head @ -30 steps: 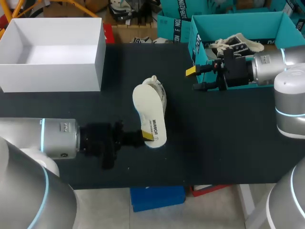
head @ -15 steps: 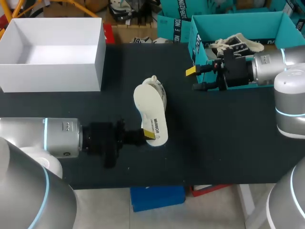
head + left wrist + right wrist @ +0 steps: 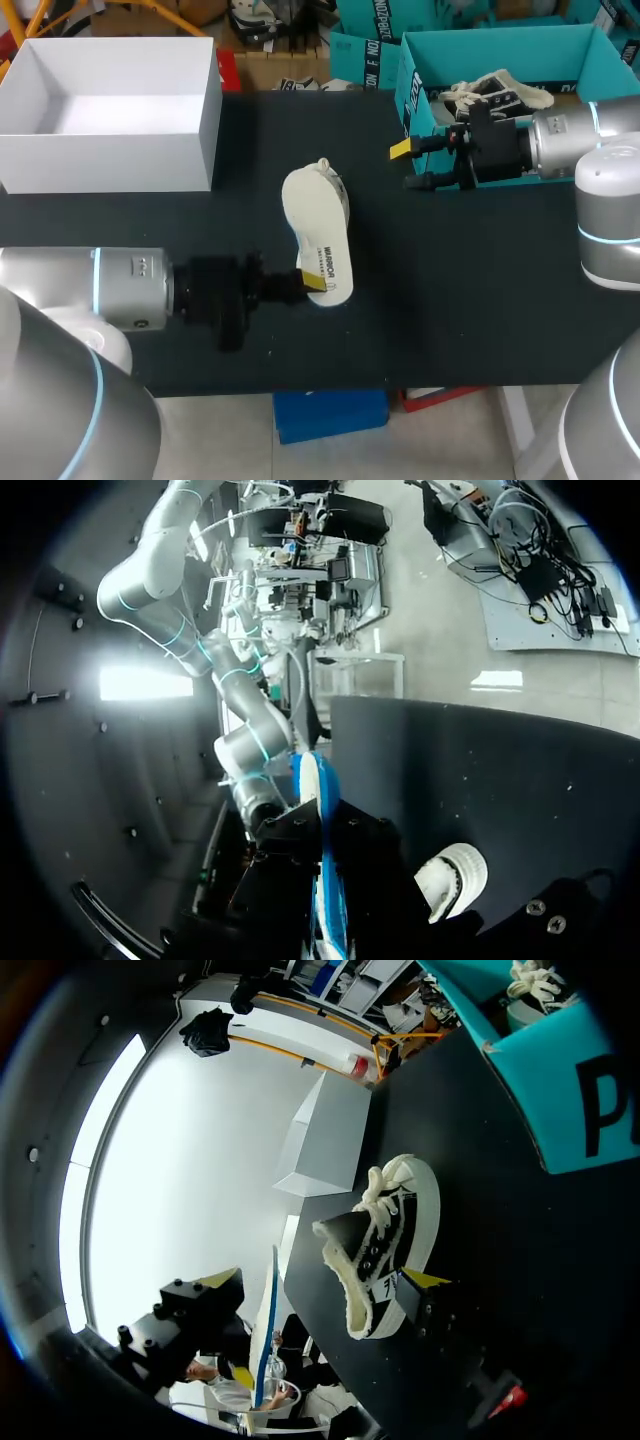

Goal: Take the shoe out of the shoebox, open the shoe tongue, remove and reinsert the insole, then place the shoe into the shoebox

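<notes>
Nudged insole (image 3: 316, 235) toward 3 o'clock with left gripper (image 3: 310, 284), holding it; right gripper (image 3: 408, 167) spread, empty; shoe already unboxed, insole removed; reinsertion, reboxing seemingly remaining

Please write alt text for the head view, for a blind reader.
A shoe stands upright on the table, mostly hidden under a pale insole that the left gripper holds by its heel end. The right gripper, jaws open, is beside a teal shoebox holding a second shoe; a white box stands far left.

One finger of the left gripper (image 3: 312, 284) hidden by the insole (image 3: 318, 225).
</notes>
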Motion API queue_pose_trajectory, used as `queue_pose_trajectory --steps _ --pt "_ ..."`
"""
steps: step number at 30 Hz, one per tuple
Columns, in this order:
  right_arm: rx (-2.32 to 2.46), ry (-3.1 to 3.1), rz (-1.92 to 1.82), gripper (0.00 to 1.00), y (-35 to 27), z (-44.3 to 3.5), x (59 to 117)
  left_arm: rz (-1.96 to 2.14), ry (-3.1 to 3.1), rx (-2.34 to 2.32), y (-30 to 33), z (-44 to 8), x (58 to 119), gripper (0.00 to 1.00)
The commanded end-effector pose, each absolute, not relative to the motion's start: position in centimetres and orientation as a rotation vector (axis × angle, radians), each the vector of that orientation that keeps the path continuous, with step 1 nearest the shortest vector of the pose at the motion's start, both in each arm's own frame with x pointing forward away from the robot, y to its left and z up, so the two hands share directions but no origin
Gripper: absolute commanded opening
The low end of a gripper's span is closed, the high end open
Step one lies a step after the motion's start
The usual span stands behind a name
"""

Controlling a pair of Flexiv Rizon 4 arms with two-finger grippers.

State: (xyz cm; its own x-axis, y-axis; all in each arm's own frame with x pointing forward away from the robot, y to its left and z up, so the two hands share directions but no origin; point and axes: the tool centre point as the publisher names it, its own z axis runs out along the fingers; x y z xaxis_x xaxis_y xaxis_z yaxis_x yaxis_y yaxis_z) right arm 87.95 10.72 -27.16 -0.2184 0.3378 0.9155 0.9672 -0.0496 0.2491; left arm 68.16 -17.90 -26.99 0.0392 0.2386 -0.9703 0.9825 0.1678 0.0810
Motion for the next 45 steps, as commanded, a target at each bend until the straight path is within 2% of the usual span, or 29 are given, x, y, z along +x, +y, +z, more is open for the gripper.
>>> queue_pose_trajectory --steps 1,25,38,45 --pt "-1.408 -1.599 -1.28 1.0 10.9 -27.2 88.0 -0.906 1.35 1.26 -17.8 -29.2 68.2 0.0" --pt "-1.408 -1.599 -1.28 1.0 10.9 -27.2 88.0 -0.845 1.233 1.321 -17.4 -29.9 73.7 0.0" --pt "-1.408 -1.599 -1.28 1.0 10.9 -27.2 88.0 -0.84 1.24 1.301 -17.8 -30.1 73.9 0.0" --pt "-1.332 -1.618 -1.238 1.0 12.8 -27.4 87.7 -0.84 1.24 1.301 -17.8 -30.1 73.9 0.0"
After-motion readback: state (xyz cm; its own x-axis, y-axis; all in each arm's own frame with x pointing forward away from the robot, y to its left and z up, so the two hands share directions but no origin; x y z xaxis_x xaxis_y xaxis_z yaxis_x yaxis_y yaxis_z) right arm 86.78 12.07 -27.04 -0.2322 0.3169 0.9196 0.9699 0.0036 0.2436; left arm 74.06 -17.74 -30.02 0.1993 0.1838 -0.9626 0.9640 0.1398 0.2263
